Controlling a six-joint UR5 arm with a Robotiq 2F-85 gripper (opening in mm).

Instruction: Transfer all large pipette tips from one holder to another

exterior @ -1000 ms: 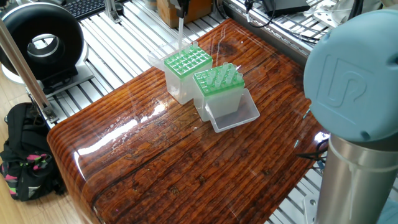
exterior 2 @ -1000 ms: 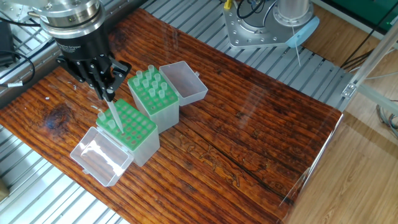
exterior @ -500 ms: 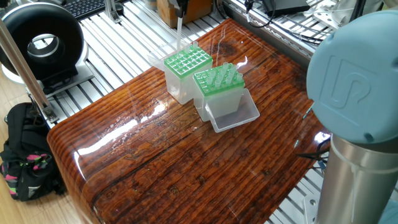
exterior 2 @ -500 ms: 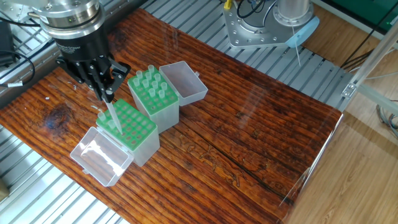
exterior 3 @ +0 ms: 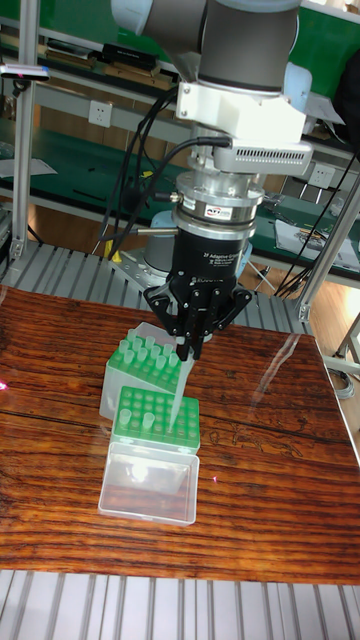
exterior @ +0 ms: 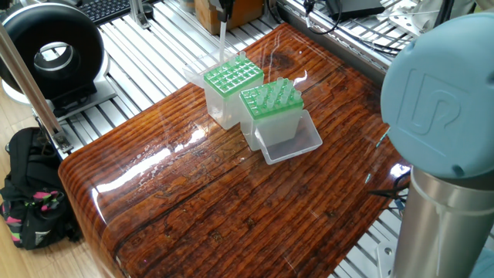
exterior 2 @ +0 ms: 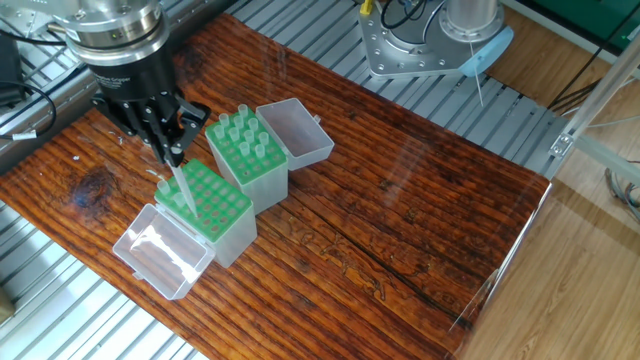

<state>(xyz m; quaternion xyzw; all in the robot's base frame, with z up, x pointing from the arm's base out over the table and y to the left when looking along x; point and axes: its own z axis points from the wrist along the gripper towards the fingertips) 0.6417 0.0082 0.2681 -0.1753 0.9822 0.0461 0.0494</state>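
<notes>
The end effector is clenched on a single pipette tip, its two fingers pinched together around the tip's wide upper end. In the other fixed view the end effector hangs over the receiving holder, and the held tip slants down from the fingertips toward 5 o'clock, its point close over the green grid. Whether the point has entered a hole cannot be told. In one fixed view only the fingertip ends show at the top edge, with the tip dropping straight down toward the far holder.

The held tip is a slender, translucent whitish cone, widest at the grasp and narrowing to a fine point.

The remaining large pipette tips stand upright in the source holder, which touches the receiving holder at its 2 o'clock side in the other fixed view. Their open collars rise above the green top plate in short rows. From the tall fixed view these tips lie at about 9 o'clock from the fingertips, just beside them.

Each holder has a clear hinged lid hanging open from its top rim: one lid at 7 o'clock of the receiving holder, the other at 2 o'clock of the source holder.
</notes>
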